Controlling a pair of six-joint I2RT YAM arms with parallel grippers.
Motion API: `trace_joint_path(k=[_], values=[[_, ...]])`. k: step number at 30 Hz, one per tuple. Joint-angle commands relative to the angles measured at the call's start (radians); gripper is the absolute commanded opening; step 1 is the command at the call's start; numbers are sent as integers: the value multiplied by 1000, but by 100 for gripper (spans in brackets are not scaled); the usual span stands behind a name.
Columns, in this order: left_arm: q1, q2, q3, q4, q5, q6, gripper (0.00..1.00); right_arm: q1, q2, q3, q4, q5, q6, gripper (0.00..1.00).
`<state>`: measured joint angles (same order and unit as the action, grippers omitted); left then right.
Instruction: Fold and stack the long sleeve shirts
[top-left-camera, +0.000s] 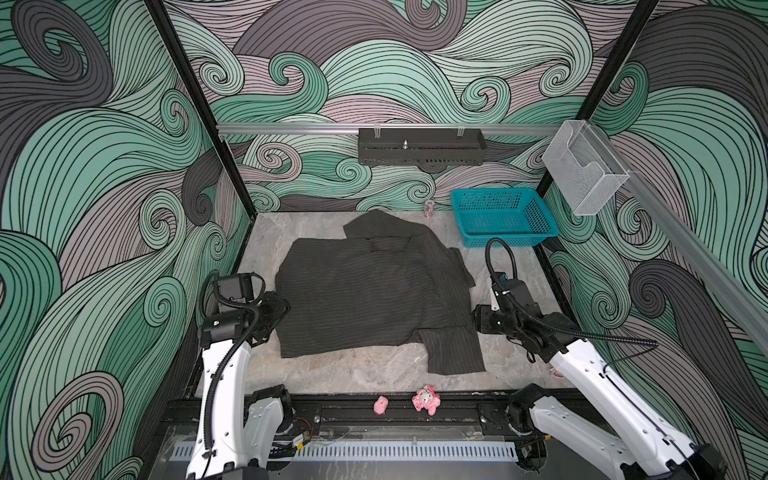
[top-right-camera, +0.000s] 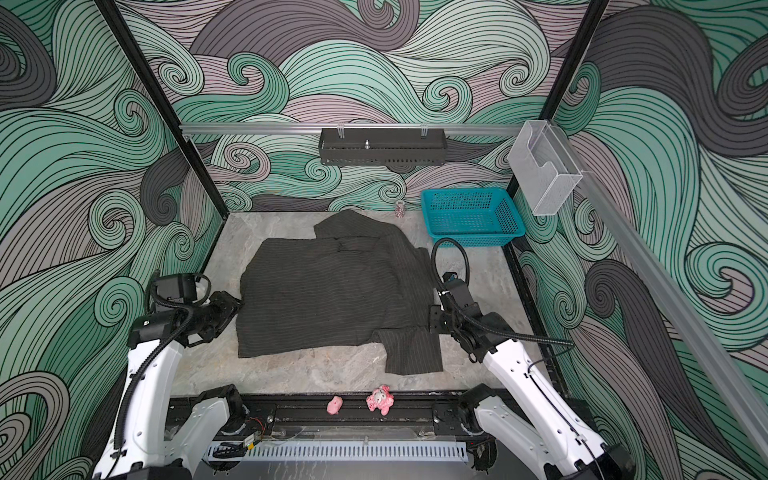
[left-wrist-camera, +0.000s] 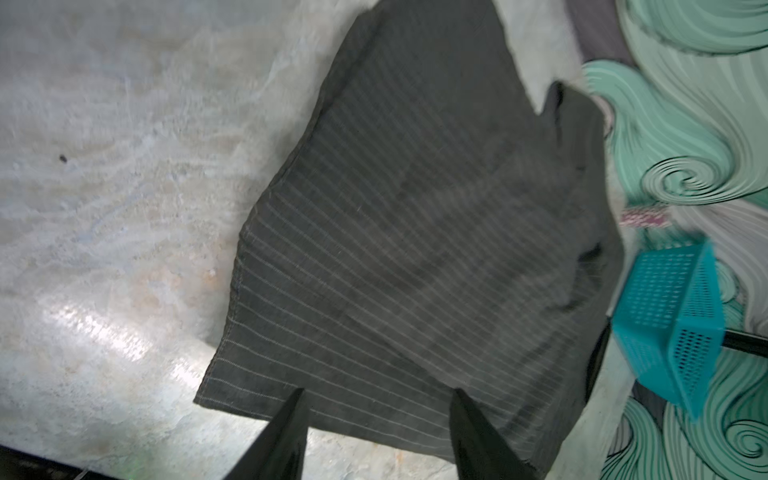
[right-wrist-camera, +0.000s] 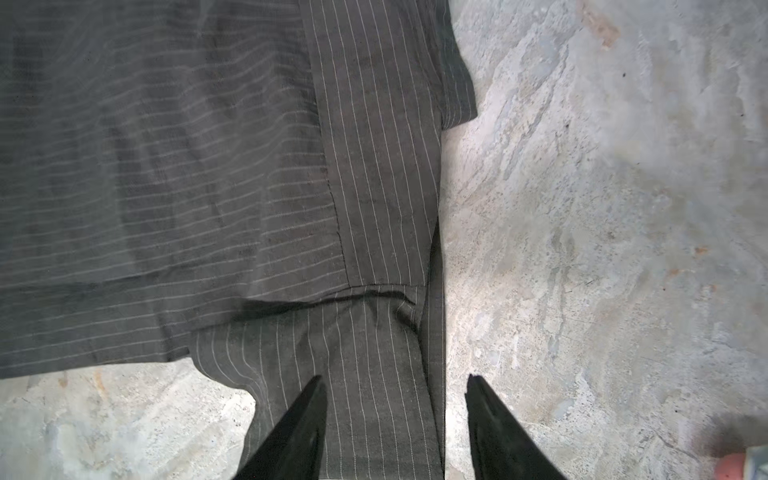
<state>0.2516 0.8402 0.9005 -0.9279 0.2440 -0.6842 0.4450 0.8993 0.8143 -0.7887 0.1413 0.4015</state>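
Marbled surface (top-left-camera: 365, 374) carries pinstriped shirt (top-left-camera: 361, 299). Left fingers (left-wrist-camera: 282, 440) apart at its edge; right fingers (right-wrist-camera: 299, 424) apart over a sleeve (right-wrist-camera: 374, 374).

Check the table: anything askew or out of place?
The dark pinstriped long-sleeve shirt lies unevenly: one sleeve end juts past its near hem on the right, and a flap pokes out at the far edge.

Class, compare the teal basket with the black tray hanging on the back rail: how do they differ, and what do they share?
The teal basket stands on the table at its far right corner; the black tray hangs from the rail along the back, clear of the table. The teal basket is broad; the black tray is long and narrow. Both are open-topped with perforated walls.
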Motion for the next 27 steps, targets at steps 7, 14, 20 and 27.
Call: trace_joint_path(k=[7,14,20,27], values=[[-40,480,148,261,132,-41,43,-44,527,322,88,-27,96,53],[-87,897,311,332,122,-61,38,-88,957,591,127,-145,95,53],[-98,1083,432,266,37,-76,36,-130,1111,637,128,-181,137,50],[-27,1069,233,321,22,-143,39,-154,1086,428,145,-203,215,49]])
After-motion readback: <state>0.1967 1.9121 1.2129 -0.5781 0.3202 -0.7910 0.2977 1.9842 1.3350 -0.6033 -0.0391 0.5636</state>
